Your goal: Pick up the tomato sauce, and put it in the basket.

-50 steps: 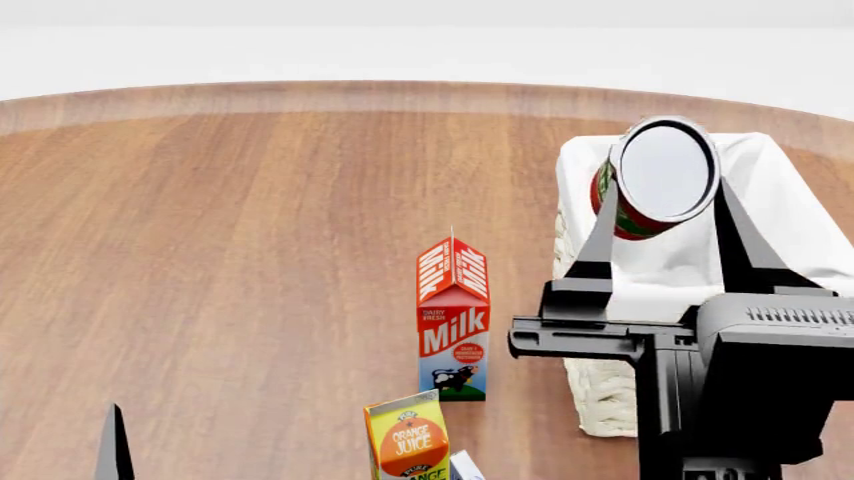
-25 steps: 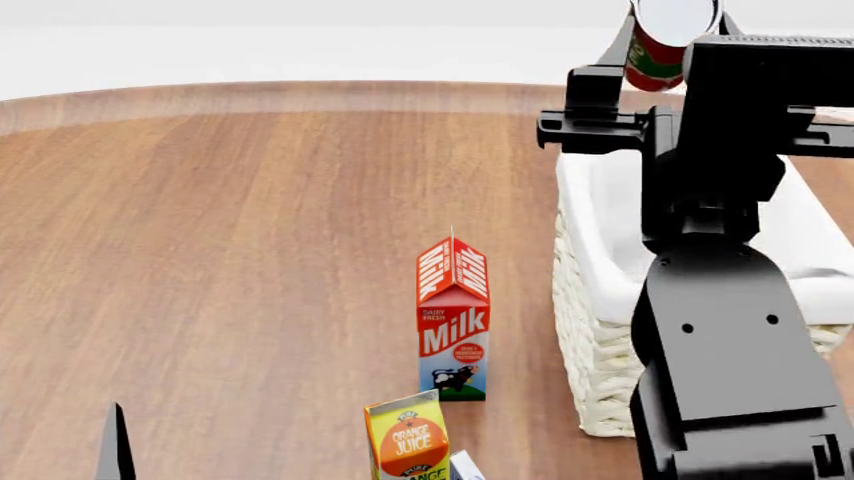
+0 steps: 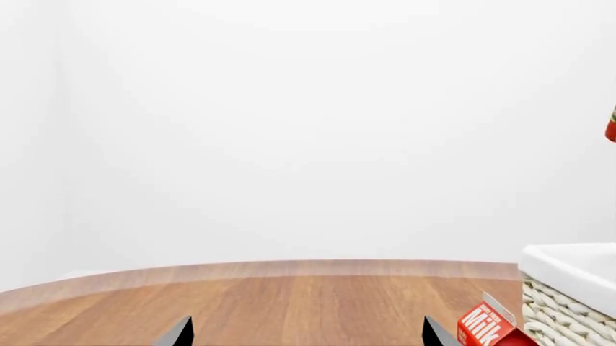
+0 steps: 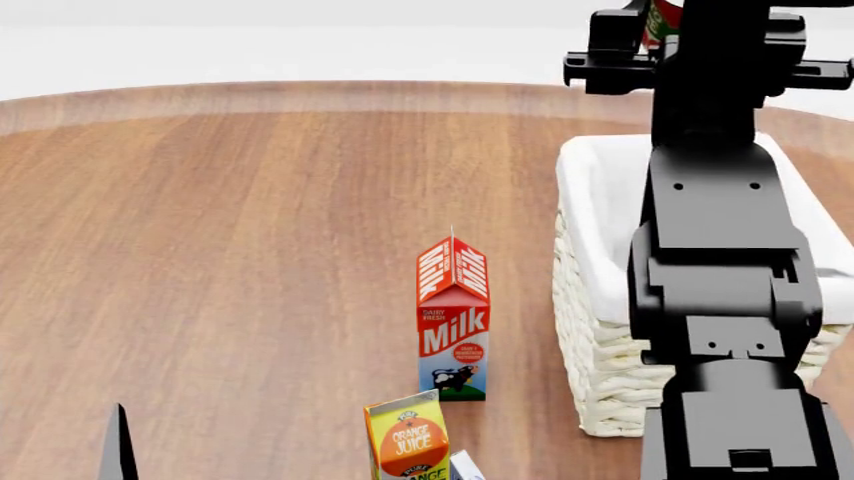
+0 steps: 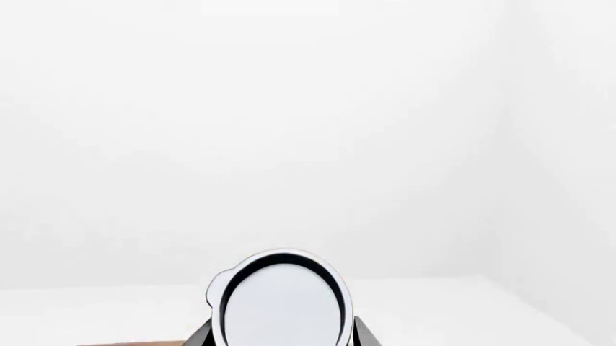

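Note:
The tomato sauce (image 4: 661,24), a can with a red and green label, shows only partly at the top edge of the head view, behind my right arm (image 4: 721,250). My right gripper (image 5: 279,336) is shut on it. The right wrist view shows its pale lid (image 5: 279,303) between the two fingers. A red sliver of the can also shows in the left wrist view (image 3: 611,124). The can is held high over the far part of the cream wicker basket (image 4: 601,370) with its white liner. My left gripper (image 3: 308,336) is open and empty, low over the table. One of its fingertips (image 4: 118,445) shows in the head view.
A red milk carton (image 4: 454,320) stands just left of the basket, and an orange juice carton (image 4: 407,440) stands in front of it. The round wooden table (image 4: 240,250) stretches left and back. The milk carton (image 3: 486,328) and the basket rim (image 3: 568,261) also show in the left wrist view.
My right arm has lifted and reached farther away, carrying the can from over the basket's middle up to the top edge of the head view. The left arm has not moved.

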Robot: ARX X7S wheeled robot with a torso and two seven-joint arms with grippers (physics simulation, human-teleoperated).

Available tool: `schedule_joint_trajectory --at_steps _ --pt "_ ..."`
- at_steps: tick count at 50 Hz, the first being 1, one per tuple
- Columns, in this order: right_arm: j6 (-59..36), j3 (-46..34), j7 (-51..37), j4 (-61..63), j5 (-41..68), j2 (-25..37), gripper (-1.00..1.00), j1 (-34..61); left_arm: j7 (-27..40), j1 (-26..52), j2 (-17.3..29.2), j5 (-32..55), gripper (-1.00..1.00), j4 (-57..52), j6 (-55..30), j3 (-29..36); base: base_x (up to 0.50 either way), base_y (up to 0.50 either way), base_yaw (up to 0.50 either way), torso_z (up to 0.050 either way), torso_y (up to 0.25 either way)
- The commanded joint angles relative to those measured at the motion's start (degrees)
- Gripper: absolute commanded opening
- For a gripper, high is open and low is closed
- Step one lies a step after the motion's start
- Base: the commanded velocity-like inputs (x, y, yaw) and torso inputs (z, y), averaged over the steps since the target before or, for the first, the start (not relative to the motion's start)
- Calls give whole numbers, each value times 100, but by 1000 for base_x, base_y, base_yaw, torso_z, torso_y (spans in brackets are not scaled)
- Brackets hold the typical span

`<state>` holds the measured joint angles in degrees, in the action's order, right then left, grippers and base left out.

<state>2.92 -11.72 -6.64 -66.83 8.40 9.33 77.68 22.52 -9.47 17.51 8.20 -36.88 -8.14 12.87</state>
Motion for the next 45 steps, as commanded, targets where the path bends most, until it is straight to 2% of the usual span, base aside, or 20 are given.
schedule_joint_trajectory --at_steps 1,12,45 --pt "-288 281 -137 -815 -495 -50 -100 359 32 1 27 34 100 0 7 21 0 0 0 0 0" --pt "-1264 820 -224 -815 -657 49 -100 182 41 47 33 53 100 127 54 60 0 0 0 0 0" --pt "-1291 1258 -11 -815 -825 33 -100 -446 110 76 93 68 100 179 71 168 0 0 0 0 0"
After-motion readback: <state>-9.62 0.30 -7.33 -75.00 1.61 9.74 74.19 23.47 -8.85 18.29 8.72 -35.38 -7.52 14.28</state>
